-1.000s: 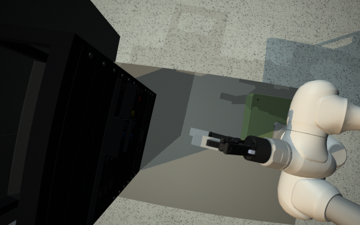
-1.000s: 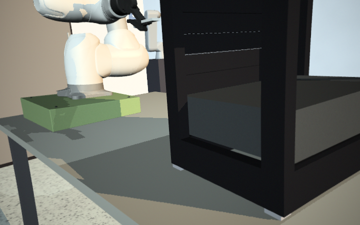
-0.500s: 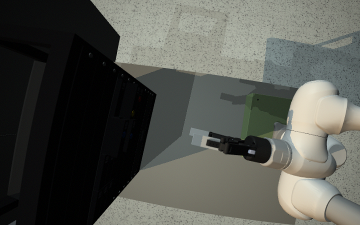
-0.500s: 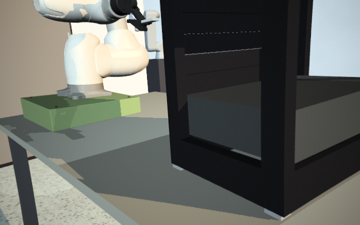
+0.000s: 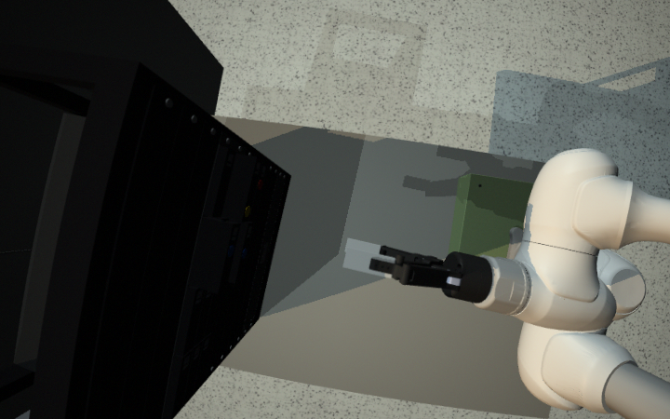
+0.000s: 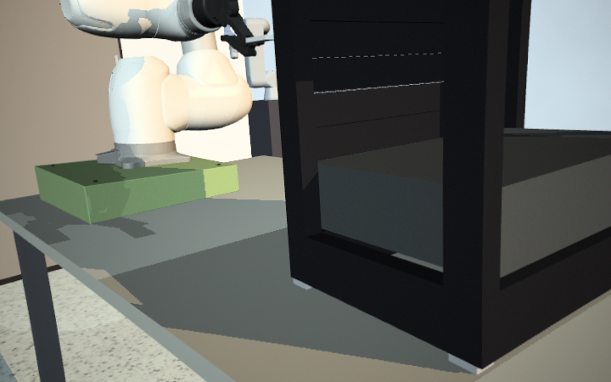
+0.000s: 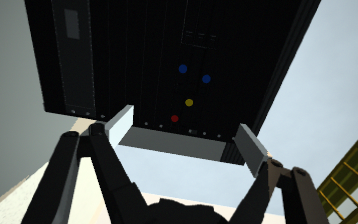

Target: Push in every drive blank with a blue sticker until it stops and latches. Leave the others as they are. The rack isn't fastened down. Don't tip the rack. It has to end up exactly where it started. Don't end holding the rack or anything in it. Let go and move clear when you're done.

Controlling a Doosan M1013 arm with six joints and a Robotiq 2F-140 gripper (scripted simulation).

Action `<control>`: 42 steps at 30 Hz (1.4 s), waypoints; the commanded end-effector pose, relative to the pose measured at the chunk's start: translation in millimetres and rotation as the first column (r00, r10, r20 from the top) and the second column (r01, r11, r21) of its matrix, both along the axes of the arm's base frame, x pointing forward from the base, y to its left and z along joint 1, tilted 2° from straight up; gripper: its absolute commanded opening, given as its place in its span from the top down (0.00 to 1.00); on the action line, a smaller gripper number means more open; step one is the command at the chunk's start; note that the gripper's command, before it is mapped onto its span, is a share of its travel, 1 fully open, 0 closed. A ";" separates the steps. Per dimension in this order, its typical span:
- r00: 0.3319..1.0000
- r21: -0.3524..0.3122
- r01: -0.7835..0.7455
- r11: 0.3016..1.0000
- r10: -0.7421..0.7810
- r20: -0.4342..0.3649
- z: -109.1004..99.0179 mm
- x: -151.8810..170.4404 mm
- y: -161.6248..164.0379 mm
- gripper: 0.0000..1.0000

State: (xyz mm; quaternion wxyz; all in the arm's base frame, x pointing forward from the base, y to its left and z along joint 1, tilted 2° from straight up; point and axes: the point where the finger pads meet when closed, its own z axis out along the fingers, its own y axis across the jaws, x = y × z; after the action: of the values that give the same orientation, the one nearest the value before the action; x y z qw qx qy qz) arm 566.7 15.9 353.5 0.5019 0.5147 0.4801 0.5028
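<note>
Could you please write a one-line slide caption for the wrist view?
Open, empty pincer faces the black rack, apart from it, with two blue stickers, one yellow and one red.

Black rack [image 7: 115, 55] with blue [image 7: 183, 69], yellow [image 7: 189, 102], red [image 7: 174, 118] stickers; green base plate [image 6: 135, 198]

My arm [image 5: 568, 236] has bulbous cream-white links, a silver-grey wrist collar [image 5: 508, 286], and a black end effector [image 5: 368, 259] with pale grey fingertip pads [image 7: 250, 147].
</note>
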 end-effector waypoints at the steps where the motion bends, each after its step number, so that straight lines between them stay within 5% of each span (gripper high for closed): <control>1: 1.000 -0.001 0.002 1.000 -0.002 0.011 6.7 14.5 1.6 0.00; 17: 1.000 -0.001 0.002 1.000 -0.002 0.011 18.1 100.4 14.9 0.00; 42: 1.000 -0.001 0.002 1.000 -0.002 0.011 21.9 129.5 19.4 0.00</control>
State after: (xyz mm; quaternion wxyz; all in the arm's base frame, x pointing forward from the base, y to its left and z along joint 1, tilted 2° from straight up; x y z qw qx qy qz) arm 693.4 35.1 371.8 0.5020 0.5142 0.4780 0.5051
